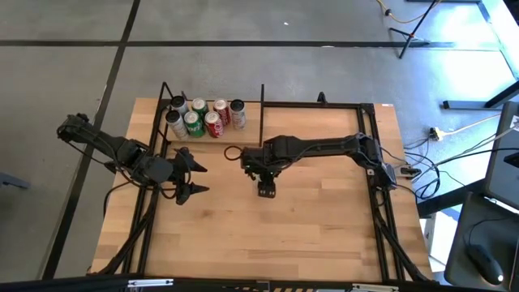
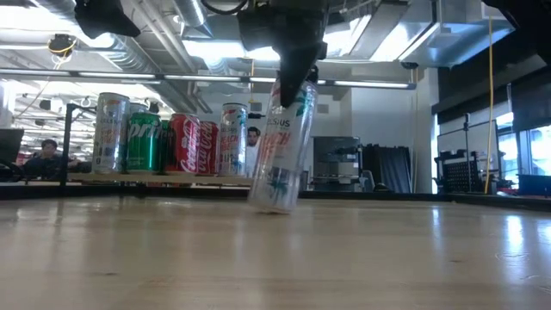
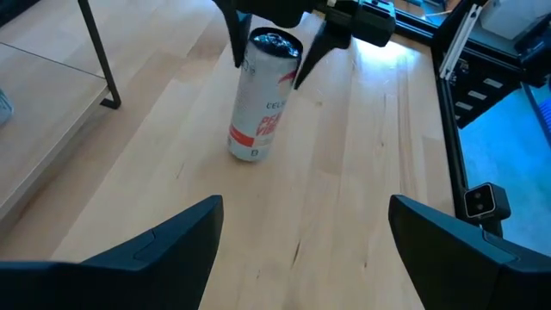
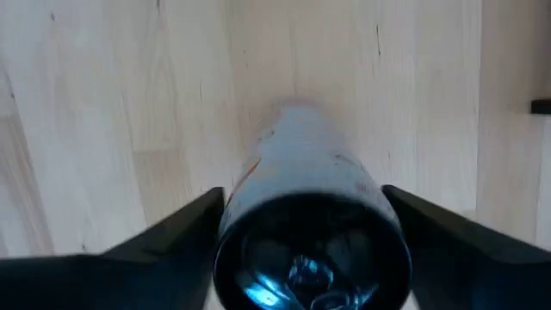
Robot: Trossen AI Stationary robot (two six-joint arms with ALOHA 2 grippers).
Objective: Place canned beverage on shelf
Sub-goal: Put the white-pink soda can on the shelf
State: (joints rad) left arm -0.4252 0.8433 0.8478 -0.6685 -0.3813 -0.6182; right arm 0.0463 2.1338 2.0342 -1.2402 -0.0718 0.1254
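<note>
Straddling the tilted slim white can [image 3: 260, 95] near its top, the right gripper [image 3: 269, 52] has fingers still holding it, starting to open; it should square up before squeezing again, while the shelf [image 1: 212, 138] lies beyond it, left gripper [image 1: 195, 177] idle, spread.

You see the right gripper [image 1: 266, 191] near the table's [image 1: 324, 235] middle, the left gripper [image 1: 197, 178] spread open beside it, and seven cans [image 1: 204, 118] on the shelf [image 1: 247, 130].
</note>
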